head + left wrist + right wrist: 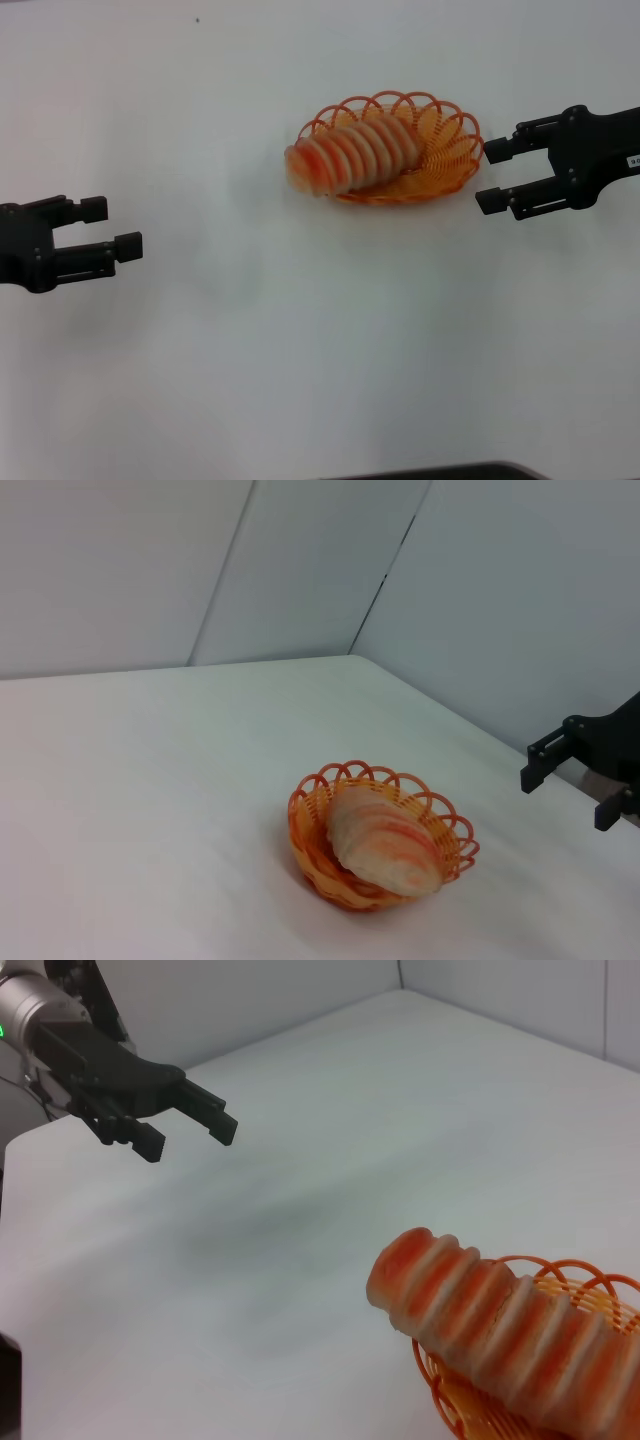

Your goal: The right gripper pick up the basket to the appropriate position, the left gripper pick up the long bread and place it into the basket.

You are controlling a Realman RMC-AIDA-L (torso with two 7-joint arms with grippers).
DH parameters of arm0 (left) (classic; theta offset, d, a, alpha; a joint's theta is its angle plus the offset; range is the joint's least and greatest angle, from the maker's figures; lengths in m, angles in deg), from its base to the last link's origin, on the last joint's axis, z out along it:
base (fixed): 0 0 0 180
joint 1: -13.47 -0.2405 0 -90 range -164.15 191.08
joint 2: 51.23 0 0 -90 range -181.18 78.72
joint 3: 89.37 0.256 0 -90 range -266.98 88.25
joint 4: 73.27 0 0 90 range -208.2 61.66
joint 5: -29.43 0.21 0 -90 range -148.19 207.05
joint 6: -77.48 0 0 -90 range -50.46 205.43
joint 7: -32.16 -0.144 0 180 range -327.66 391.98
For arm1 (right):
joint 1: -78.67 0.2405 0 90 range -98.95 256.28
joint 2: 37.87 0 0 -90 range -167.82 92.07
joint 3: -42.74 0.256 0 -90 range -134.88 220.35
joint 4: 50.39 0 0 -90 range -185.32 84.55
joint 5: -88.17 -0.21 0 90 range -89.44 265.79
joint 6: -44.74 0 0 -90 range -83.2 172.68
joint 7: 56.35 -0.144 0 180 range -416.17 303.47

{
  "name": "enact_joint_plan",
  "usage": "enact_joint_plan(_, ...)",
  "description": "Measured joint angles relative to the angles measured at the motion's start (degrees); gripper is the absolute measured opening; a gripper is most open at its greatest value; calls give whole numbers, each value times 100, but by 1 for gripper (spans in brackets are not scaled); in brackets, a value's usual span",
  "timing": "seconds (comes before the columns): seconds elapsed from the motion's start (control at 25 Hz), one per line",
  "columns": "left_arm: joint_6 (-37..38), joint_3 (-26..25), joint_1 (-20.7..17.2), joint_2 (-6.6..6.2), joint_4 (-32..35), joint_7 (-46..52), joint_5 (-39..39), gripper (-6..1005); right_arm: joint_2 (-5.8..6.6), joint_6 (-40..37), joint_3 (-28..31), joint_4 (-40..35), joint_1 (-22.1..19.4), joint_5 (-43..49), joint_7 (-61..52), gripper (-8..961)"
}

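The orange wire basket (445, 150) stands on the white table, right of centre. The long bread (350, 155), orange-red with cream stripes, lies in it, one end sticking out over the rim on the left. My right gripper (492, 176) is open and empty just right of the basket. My left gripper (112, 228) is open and empty at the far left, well away from the basket. The left wrist view shows the basket (455, 832), the bread (385, 845) and the right gripper (570, 792). The right wrist view shows the bread (490, 1320), the basket (575, 1275) and the left gripper (190, 1132).
The white table (300, 340) runs across the whole head view. A dark edge (450, 472) shows at the bottom of that view. Grey wall panels (300, 560) stand behind the table.
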Motion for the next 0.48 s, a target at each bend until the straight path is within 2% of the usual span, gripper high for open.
enact_joint_plan(0.48,6,-13,32,-13,-9,0,-5,838,-26,3,2,0,-56,-1,0,764)
